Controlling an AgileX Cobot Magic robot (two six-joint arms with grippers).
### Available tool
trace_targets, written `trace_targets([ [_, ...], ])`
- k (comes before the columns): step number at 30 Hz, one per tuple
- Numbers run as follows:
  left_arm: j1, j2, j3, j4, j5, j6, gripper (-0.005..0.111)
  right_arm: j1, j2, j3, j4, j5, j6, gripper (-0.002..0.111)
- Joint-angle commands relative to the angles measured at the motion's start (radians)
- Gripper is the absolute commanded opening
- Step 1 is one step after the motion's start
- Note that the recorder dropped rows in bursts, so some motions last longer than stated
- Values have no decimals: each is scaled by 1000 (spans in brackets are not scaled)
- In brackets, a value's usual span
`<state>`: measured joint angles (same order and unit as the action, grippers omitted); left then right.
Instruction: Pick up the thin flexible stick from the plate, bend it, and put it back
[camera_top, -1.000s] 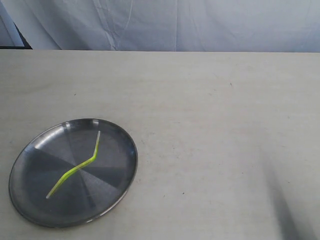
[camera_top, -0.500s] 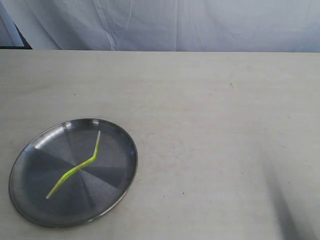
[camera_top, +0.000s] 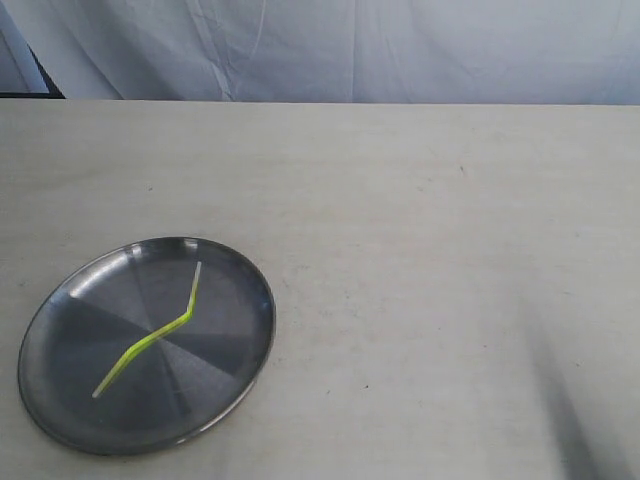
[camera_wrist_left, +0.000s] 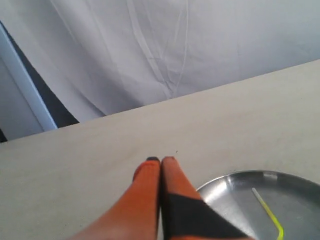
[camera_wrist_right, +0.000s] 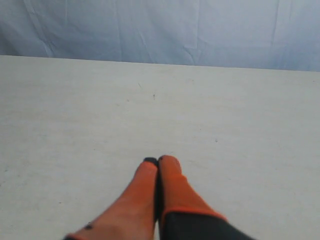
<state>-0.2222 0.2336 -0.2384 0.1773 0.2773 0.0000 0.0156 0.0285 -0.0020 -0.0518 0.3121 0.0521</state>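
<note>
The bent yellow-green plastic stick (camera_top: 150, 343) lies in the round shiny metal plate (camera_top: 70, 340) on the pale surface (camera_top: 420, 250). The left claw (camera_wrist_left: 160, 160) and right claw (camera_wrist_right: 158, 160) are closed tight, empty.

Lab setup: pale table (camera_top: 420, 250), draped sheet (camera_top: 350, 50)

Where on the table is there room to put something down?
Right of the plate the table is bare, and so is the strip between plate and white cloth. Only the left side is taken: the plate with the bent stick.
</note>
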Motion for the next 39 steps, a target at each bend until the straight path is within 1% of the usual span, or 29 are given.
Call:
trace_targets([
  [1, 77, -80, 101, -71, -69, 0, 0, -2, -4, 2, -2, -6, -7, 0],
  [5, 154, -147, 172, -116, -76, 0, 0, -2, -4, 2, -2, -8, -7, 0],
  [9, 200, -195, 232, -140, -76, 0, 0, -2, -4, 2, 0, -8, -7, 0],
  [12, 202, -216, 238, -158, -76, 0, 0, -2, -4, 2, 0, -8, -7, 0],
  [13, 202, -221, 238, -161, -46, 0, 0, -2, -4, 2, 0, -8, -7, 0],
  [16, 202, -223, 238, -207, -52, 0, 0, -2, -4, 2, 0, -8, -7, 0],
  [20, 201, -234, 238, -207, -55, 0, 0, -2, -4, 2, 0, -8, -7, 0],
  [23, 201, -234, 238, -207, -82, 0, 0, -2, -4, 2, 0, -8, -7, 0],
  [39, 201, -234, 238, -203, -82, 0, 0, -2, -4, 2, 0, -8, -7, 0],
])
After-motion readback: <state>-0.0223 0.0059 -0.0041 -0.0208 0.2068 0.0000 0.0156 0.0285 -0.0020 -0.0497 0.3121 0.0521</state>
